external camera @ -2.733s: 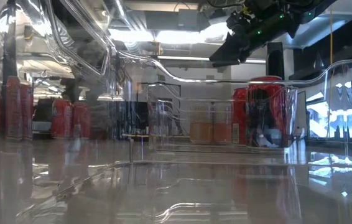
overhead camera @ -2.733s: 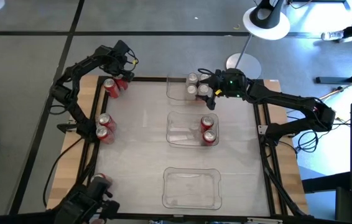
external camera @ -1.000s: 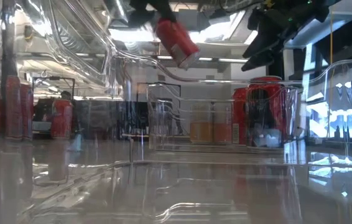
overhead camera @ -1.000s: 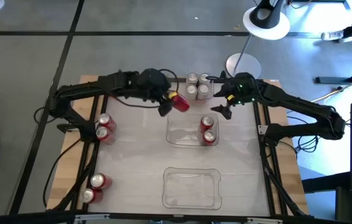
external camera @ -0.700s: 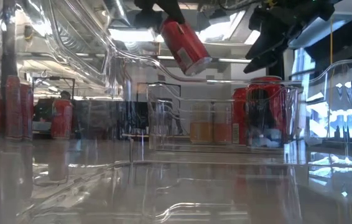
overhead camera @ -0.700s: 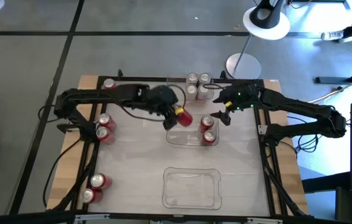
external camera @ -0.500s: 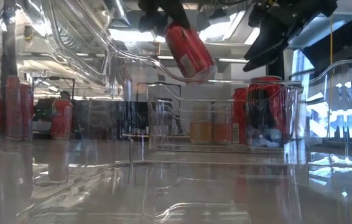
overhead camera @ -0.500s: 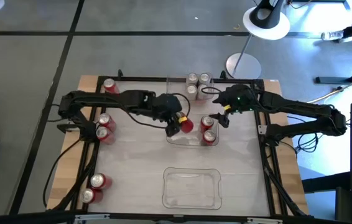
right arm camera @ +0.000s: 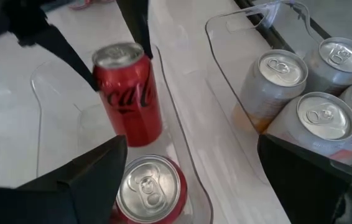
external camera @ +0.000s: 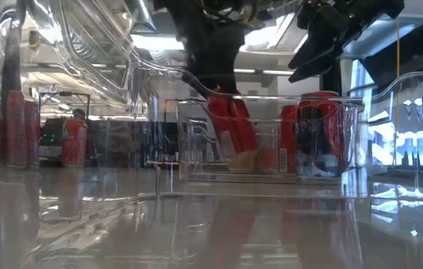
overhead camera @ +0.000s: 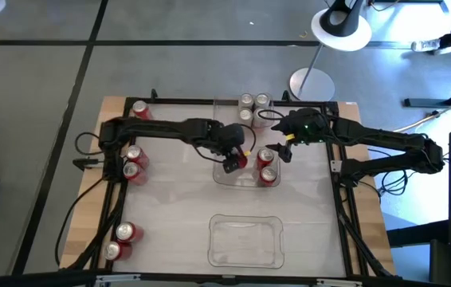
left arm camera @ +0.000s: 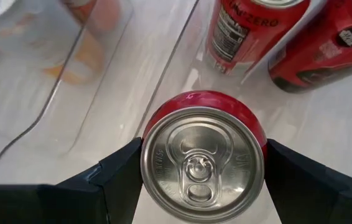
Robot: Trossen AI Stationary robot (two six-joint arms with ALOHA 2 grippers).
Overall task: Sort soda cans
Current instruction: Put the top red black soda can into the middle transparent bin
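Cans everywhere on your table, so here's the layout. Your left gripper [overhead camera: 236,159] is clamped on a red can [overhead camera: 240,160], fingers [left arm camera: 111,180] pressed against both sides of it, and it's down inside the middle tray [overhead camera: 224,177], tilted a bit in the low view. From the left wrist you look straight onto its shiny round silver top with the pull tab.

Two more red cans [overhead camera: 266,164] stand upright in that same tray, on its right side, near the held one but apart from it. The tray is clear, thin plastic, rectangular with rounded corners.

Your right gripper [overhead camera: 286,143] hangs just above those two cans with its jaws apart and nothing between them. Its wrist view shows the held can's glossy side and one standing can's silver lid just below the fingers.

Four silver cans [overhead camera: 252,109] sit packed together in the far tray [overhead camera: 219,112], same clear plastic. The near tray [overhead camera: 245,241] is also clear.

Loose red cans stand on the smooth pale table [overhead camera: 170,215]: one at the far left corner [overhead camera: 139,109], a pair [overhead camera: 134,161] along the left edge, another pair [overhead camera: 121,240] at the near left.
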